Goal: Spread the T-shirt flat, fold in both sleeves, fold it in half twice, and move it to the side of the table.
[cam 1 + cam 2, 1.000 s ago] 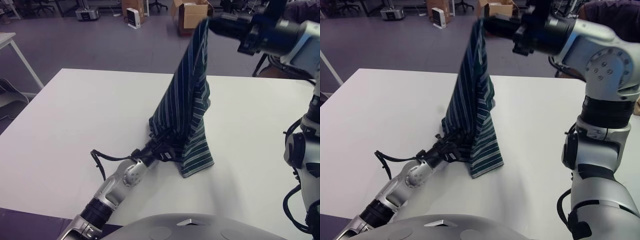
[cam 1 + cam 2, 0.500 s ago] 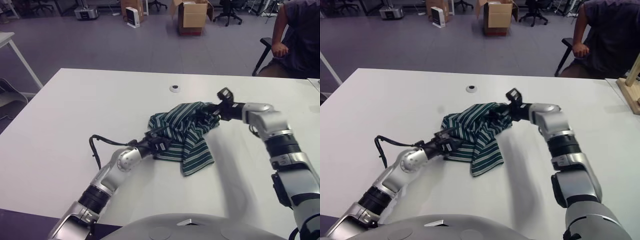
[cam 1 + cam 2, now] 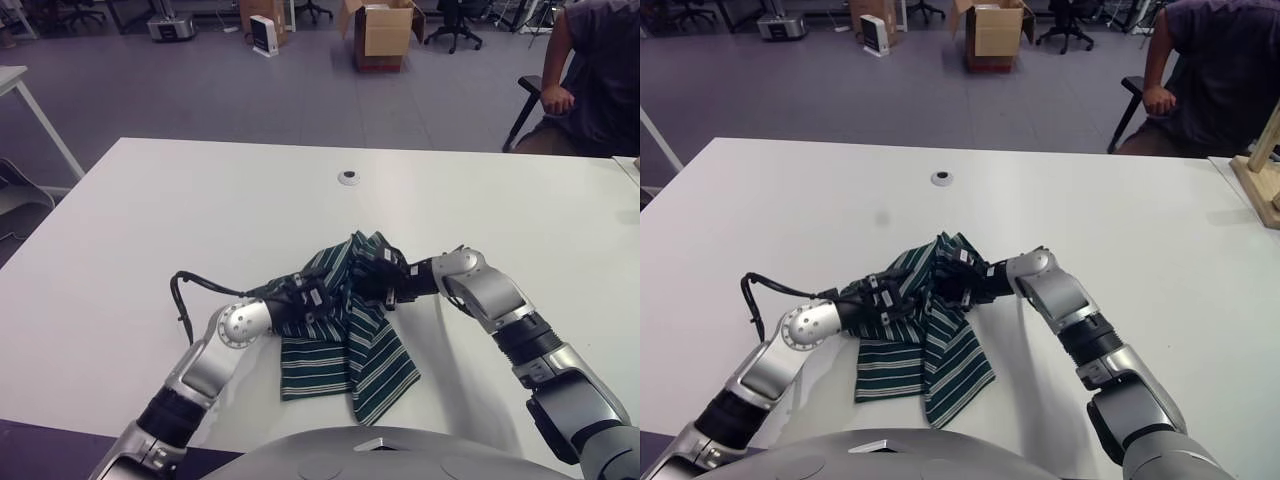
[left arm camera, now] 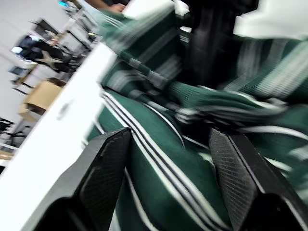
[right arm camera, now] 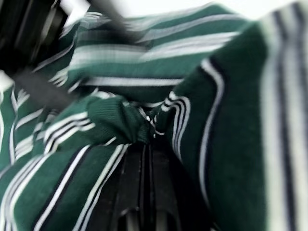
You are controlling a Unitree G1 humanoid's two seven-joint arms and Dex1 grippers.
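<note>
Across the middle of the white table (image 3: 150, 220), toward its near edge, the green striped T-shirt (image 3: 350, 345) lies crumpled and bunched, one rumpled flap trailing toward the front. Both arms meet at the heap's middle. The left gripper (image 3: 318, 298) sits against the shirt's left side with its black fingers (image 4: 108, 168) spread wide and striped cloth lying between and beyond them, not pinched. The right gripper (image 3: 380, 285) comes in from the right and is buried in the folds; its fingers (image 5: 144, 185) are pressed together with a gathered ridge of the fabric caught at their tips. Farther back on the table, well apart from the shirt, a small round disc (image 3: 348, 177) lies flat in the tabletop. Beyond the table's far edge stretches grey floor, with an open cardboard box (image 3: 383, 28) and a small white unit (image 3: 264, 33) standing on it, and a wooden frame (image 3: 1262, 170) at the right.
</note>
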